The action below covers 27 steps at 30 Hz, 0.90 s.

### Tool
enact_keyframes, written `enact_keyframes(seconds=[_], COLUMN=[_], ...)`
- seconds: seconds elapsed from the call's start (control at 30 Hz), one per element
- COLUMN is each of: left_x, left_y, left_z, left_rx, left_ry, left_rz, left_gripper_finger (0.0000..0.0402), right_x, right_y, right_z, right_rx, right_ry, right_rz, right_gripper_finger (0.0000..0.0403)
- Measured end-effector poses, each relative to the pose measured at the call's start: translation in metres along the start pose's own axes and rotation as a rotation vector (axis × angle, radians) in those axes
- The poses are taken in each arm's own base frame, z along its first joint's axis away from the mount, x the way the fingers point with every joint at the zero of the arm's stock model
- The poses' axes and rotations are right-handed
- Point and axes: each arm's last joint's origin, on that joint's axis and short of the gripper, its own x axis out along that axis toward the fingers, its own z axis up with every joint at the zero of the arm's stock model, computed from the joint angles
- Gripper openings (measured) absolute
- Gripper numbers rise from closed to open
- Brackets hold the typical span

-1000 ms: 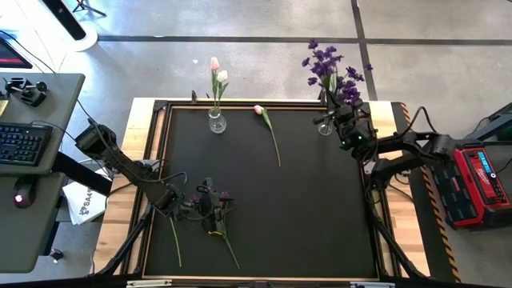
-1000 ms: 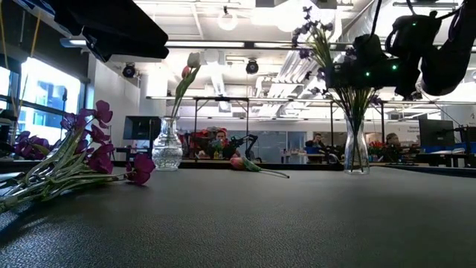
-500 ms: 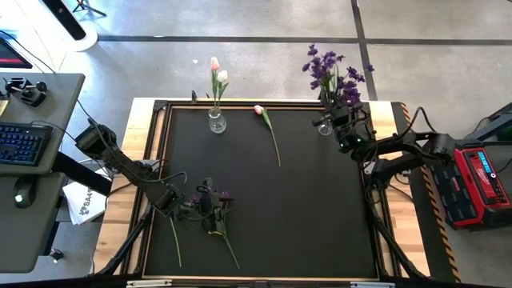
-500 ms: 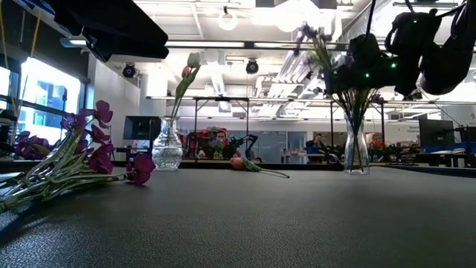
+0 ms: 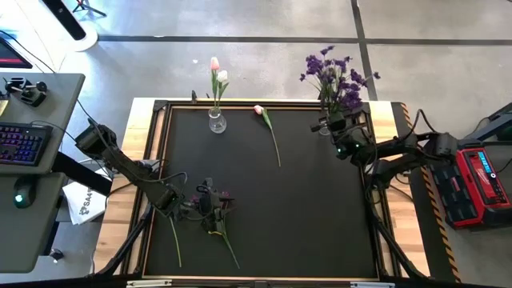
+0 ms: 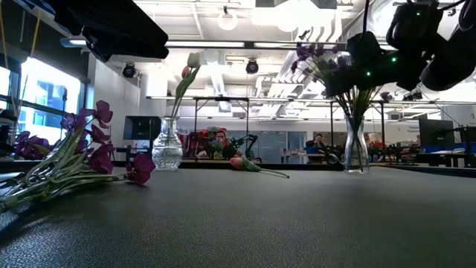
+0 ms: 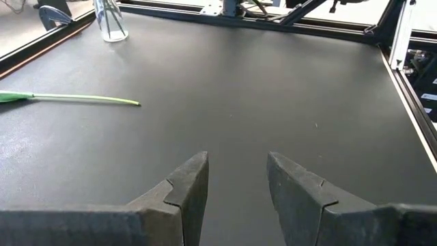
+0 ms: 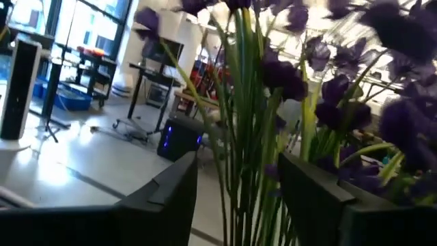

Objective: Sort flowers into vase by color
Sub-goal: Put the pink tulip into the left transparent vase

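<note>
A glass vase at the far left holds a white and a pink tulip. Another pink tulip lies flat near the far edge. At the far right a second vase holds purple blooms by their stems. My right gripper is open beside that vase's top. The green stems stand between its fingers, and I see no touch. Purple flowers lie at the near left. My left gripper hovers open beside them, with nothing between its fingers.
Loose green stems trail from the lying purple flowers toward the near edge. A raised frame runs around the black mat. The mat's middle and near right are bare. Beyond the table stand a desk with a keyboard and a red box.
My right gripper has opened and let go of the purple flowers' stems. It has rolled and drifted a little toward the table's left. The purple bunch stays in the right vase, and its blooms have swung and spread out wider.
</note>
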Motion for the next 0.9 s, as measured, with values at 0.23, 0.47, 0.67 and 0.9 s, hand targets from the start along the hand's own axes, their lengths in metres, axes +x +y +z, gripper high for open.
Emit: enact_keyframes(seconds=[0.23,0.47,0.67,0.9], left_x=[0.000,0.000,0.000,0.000], left_y=[0.000,0.000,-0.001,-0.001], left_z=[0.000,0.000,0.001,0.001], left_rx=[-0.002,-0.003,-0.006,-0.015], left_ry=[-0.001,-0.003,-0.005,-0.006], left_rz=[-0.001,-0.003,-0.004,-0.004], left_gripper_finger=[0.0137,0.0137,0.0137,0.0137], right_x=[-0.003,-0.014,-0.042,-0.084], right_y=[0.013,0.027,0.033,0.041], right_z=[0.020,0.041,0.068,0.098], right_rx=[-0.075,-0.119,-0.114,-0.122], right_ry=[0.102,0.183,0.172,0.136], right_rz=[0.011,0.040,0.079,0.185], right_gripper_finger=[0.0175,0.0174,0.0174,0.0174])
